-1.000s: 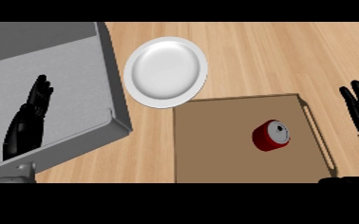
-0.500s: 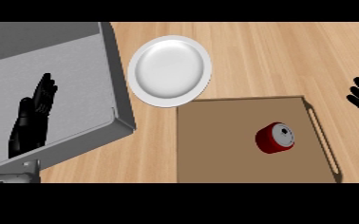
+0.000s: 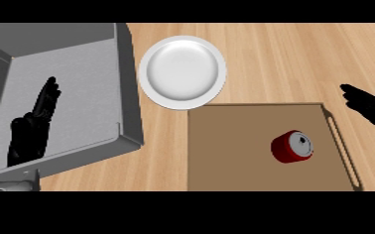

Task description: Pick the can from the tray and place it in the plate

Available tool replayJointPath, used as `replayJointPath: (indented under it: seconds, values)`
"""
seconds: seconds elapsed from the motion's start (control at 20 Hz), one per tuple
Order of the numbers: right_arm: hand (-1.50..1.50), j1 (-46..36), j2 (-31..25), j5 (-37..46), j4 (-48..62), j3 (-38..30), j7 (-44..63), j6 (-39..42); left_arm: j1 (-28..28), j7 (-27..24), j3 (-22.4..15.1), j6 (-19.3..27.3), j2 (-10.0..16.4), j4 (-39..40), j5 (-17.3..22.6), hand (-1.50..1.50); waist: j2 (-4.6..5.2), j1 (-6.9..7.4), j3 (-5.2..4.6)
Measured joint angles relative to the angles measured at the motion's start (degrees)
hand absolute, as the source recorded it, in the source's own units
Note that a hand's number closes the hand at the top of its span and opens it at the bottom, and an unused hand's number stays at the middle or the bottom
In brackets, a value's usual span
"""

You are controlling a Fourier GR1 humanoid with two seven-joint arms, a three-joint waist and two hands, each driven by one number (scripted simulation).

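A red can [image 3: 293,146] with a silver top lies on the brown tray [image 3: 234,153], toward its right side. The white plate [image 3: 182,72] rests on the wooden counter just beyond the tray's far left corner. My right hand [image 3: 359,100] shows only partly at the right edge, above and to the right of the can, apart from it, fingers pointing left. Over the grey sink at the left, my left hand [image 3: 33,126] stays open with its fingers up.
A grey sink basin [image 3: 70,74] fills the left side, its raised rim running next to the plate. Bare wooden counter [image 3: 293,54] stretches to the right of the plate and behind the tray.
The view has shifted, so plate, tray and can sit slightly further right and lower. My right hand has reached further left into view at the right edge and now points left toward the tray.
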Motion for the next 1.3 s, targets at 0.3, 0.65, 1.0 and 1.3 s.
replayJointPath:
  seconds: [0.3, 0.65, 1.0, 1.3]
  values:
    - [-1.50, -5.24, -0.19, 6.03, 5.35, 6.08, 1.72, 5.99, 1.91, 0.23, 0.13, -1.49, 0.04, -1.55, -1.11, 0.00, 0.03, 0.30, 0.03]
    - [-1.50, -11.71, 5.48, 13.50, 13.28, 11.10, 0.81, 11.61, 3.23, -0.68, 1.23, -3.75, 0.83, -1.30, -2.44, 0.00, -0.11, -0.25, 0.26]
    - [-1.50, -15.19, 12.04, 18.49, 18.50, 13.20, 0.26, 16.30, 2.84, -1.61, 2.18, -5.20, 0.55, -0.02, -4.58, 0.00, -0.28, -0.80, 0.52]
    - [-1.50, -14.89, 14.99, 23.75, 22.69, 13.18, -2.42, 19.35, 4.34, -1.34, 3.00, -5.71, -0.26, -1.49, -6.09, 0.00, -0.31, -0.94, 0.48]
